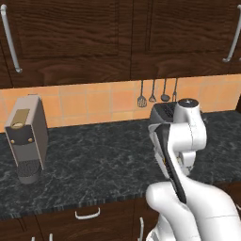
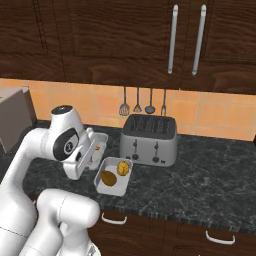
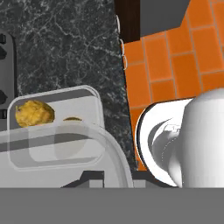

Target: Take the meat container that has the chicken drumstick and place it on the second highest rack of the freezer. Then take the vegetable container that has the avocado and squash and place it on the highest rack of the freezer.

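**Two clear containers at the counter edge**

The vegetable container point(image 2: 113, 176), holding a squash point(image 2: 123, 167) and an avocado point(image 2: 108, 177), lies on the dark marble counter point(image 2: 210, 185), just left of the toaster point(image 2: 148, 139). A second clear container point(image 3: 65, 151) is right at the gripper; whether the jaws are open cannot be told. Both trays look light, rigid and slick; the rim seems the best hold.

There's a silver toaster point(image 2: 149, 139) sitting toward the back edge of the dark marble counter point(image 2: 210, 185), with utensils point(image 2: 143, 102) hanging on the wall behind it. A grey coffee machine point(image 1: 27, 136) stands near the counter's left end.
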Robot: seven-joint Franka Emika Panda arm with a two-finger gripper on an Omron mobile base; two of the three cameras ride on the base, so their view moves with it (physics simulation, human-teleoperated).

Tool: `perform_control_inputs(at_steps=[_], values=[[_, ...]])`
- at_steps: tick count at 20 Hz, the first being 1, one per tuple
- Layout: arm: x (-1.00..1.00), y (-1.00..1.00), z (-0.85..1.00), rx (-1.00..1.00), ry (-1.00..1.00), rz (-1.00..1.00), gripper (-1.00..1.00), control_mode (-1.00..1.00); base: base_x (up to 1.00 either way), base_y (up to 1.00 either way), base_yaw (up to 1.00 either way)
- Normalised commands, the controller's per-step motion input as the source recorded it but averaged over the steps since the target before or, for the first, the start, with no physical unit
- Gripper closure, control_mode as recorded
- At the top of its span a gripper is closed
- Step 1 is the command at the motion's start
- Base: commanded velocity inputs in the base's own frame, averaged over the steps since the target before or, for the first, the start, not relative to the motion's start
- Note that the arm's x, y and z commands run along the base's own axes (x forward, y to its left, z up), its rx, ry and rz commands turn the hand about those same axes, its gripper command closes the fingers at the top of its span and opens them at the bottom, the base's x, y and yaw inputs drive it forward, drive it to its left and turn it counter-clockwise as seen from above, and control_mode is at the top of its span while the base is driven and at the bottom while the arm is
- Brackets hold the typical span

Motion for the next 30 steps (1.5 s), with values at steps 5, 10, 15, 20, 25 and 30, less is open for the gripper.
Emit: perform_control_inputs(at_steps=[5,10,15,20,25,30], values=[[-0.17,-0.15,0.45,0.0,0.0,-0.03,1.0,-1.0,0.0,0.0,0.0],[-0.38,-0.06,0.24,0.01,0.0,-0.01,1.0,-1.0,0.0,0.0,0.0],[-0.5,-0.06,0.2,0.0,0.0,0.0,1.0,-1.0,0.0,0.0,0.0],[-0.37,0.0,0.08,0.0,-0.02,-0.01,1.0,-1.0,0.0,0.0,0.0],[-0.21,0.0,0.0,0.0,0.0,-0.09,1.0,-1.0,0.0,0.0,0.0],[-0.22,0.0,0.0,0.0,0.0,-0.1,1.0,-1.0,0.0,0.0,0.0]])
